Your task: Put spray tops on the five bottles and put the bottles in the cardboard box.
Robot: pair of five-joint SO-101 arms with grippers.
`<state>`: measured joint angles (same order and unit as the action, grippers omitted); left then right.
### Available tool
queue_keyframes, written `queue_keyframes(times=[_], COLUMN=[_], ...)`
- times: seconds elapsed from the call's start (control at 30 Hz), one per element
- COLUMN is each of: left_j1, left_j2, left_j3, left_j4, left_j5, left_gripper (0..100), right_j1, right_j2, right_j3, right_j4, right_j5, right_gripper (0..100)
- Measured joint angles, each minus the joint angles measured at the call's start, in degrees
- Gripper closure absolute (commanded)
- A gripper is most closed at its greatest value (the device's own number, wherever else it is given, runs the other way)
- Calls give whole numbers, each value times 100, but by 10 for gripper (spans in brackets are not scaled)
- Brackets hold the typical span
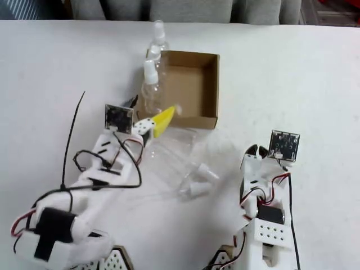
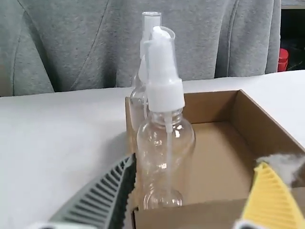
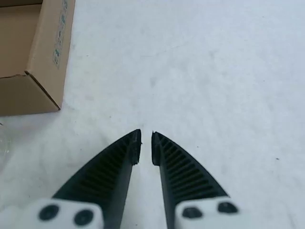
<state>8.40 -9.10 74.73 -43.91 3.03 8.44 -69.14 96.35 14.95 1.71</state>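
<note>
Right gripper (image 3: 145, 145), closest to hand: dark ribbed fingers (image 3: 109, 176) drawn almost together with a sliver of gap, nothing held; parked over bare table well apart from the cardboard box (image 1: 209, 84), off its near right corner

Left gripper (image 1: 154, 108): one grey finger (image 2: 107, 200) and one yellow finger (image 2: 271, 200), spread wide and empty, at the box's near left corner, facing an upright bottle

Standing bottles (image 2: 164, 143): clear plastic, white spray tops (image 2: 164, 90) fitted; apparently three in a row along the box's left wall. The nearest stands inside the near left corner; whether the others are inside or just outside cannot be told

Lying bottles (image 1: 194, 188): two, capped, on their sides on the table just in front of the box's near wall

Handling, as judged: empty and light; thin walls likely to dent; smooth and round, so apt to roll or slip. Best taken across the body, or at the neck under the white collar, not by the clear cap

Table (image 1: 315, 73): plain white, matt. Beyond the box's far side: grey fabric (image 2: 71, 47)
</note>
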Motion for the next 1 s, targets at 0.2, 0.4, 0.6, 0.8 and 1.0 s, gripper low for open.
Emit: queue_keyframes(times=[0.2,0.4,0.6,0.8,1.0], left_j1=[0,0,0,-18,-264], left_j2=[-633,-1196,-1705,-2268,-2804], left_j3=[448,642,668,668,668], left_j4=[466,1011,1741,2374,3200], left_j5=[0,0,0,0,0], left_gripper=[639,645,865,953,976], right_j1=[0,0,0,0,0], right_j2=[0,0,0,0,0], right_j3=[0,0,0,0,0], right_j4=[0,0,0,0,0], right_j5=[0,0,0,0,0], right_gripper=[981,981,981,981,981])
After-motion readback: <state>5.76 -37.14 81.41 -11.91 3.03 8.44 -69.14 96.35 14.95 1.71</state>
